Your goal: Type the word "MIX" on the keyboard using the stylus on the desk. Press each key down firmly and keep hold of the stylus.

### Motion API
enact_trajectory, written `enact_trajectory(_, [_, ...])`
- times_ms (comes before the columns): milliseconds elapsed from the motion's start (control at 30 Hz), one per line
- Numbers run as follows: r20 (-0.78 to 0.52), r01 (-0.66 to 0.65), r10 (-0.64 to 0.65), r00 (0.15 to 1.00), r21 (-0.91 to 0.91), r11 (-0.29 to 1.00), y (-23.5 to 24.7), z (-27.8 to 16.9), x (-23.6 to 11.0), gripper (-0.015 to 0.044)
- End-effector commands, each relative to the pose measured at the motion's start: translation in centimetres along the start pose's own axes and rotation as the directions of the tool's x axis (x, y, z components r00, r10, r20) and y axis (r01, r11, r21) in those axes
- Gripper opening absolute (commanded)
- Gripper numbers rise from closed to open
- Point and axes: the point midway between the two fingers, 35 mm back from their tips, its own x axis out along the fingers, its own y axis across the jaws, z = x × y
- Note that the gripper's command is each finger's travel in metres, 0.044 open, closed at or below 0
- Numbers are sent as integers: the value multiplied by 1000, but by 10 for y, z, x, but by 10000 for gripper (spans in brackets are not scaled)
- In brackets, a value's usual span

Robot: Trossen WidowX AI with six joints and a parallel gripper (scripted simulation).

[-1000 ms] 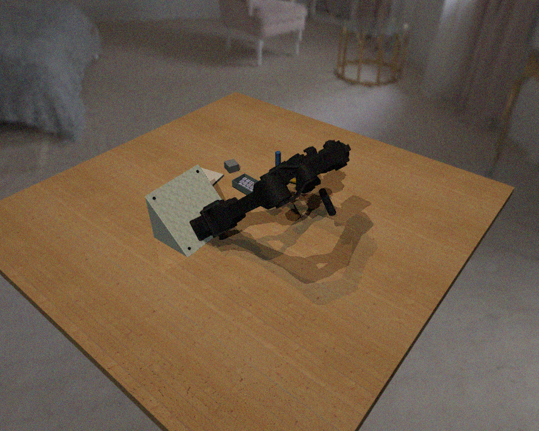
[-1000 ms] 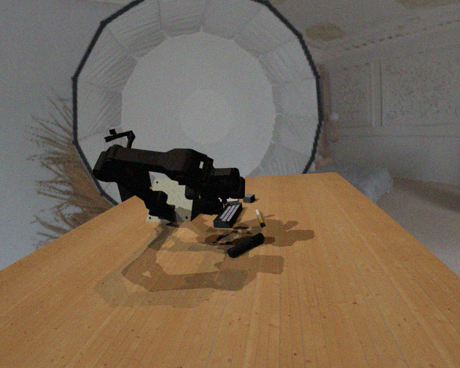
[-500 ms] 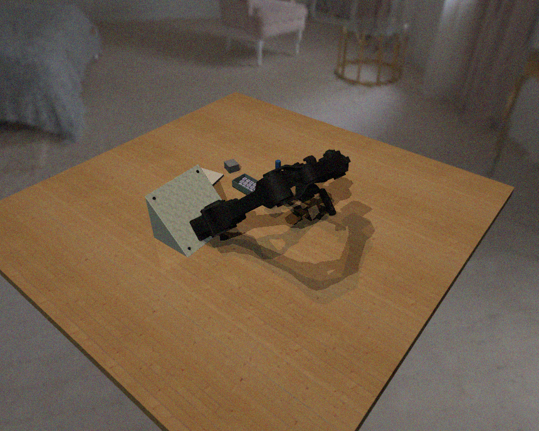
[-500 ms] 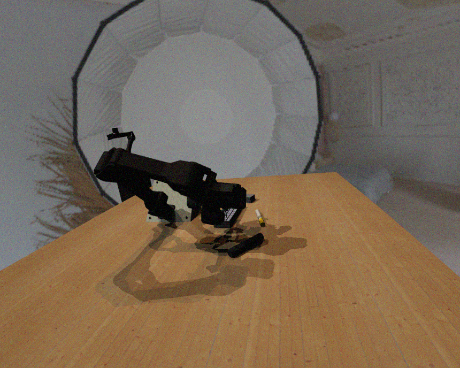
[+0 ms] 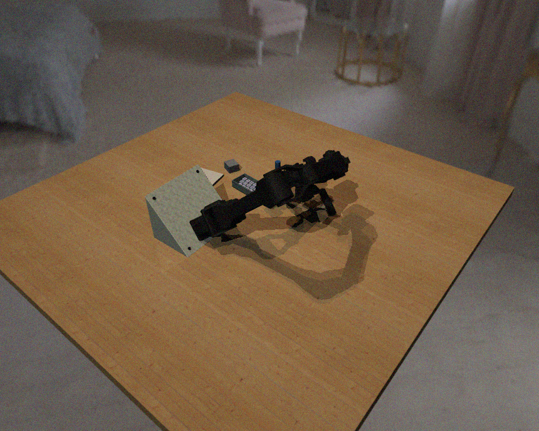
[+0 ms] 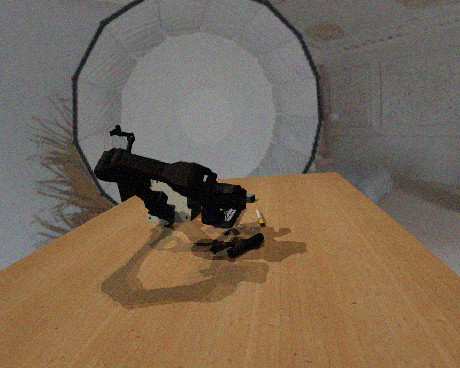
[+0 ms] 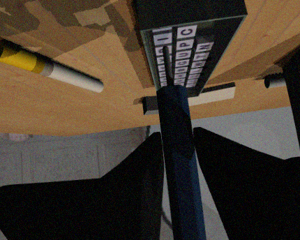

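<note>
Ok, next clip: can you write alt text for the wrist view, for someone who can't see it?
The gripper is shut on a dark blue stylus, whose thin tip rests on the lettered keys of a small keyboard on the wooden desk. A white-and-yellow marker lies to the left of the keyboard.

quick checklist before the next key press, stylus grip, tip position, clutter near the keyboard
1. Stylus held: ok. The gripper is shut on the dark blue stylus, one finger on each side.
2. Tip over the keyboard: ok. The thin tip lies over the left key column, just below the I key.
3. Which key is under the tip: cannot tell; the labels there are blurred and partly hidden by the tip.
4. Key pressed down: cannot tell from any view.
5. Yellow and white marker: ok, lying on the desk apart from the keyboard.
6. Black cylinder: ok, lying on the desk away from the keys.
</note>
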Motion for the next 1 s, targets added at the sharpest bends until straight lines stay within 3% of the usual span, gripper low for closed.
enact_trajectory(0, [-5,4,-4,1000,-2,1000,0,-1,3,53])
enact_trajectory(67, [-5,4,-4,1000,-2,1000,0,-1,3,81])
enact_trajectory(967, [-4,4,-4,1000,-2,1000,0,9,8,81])
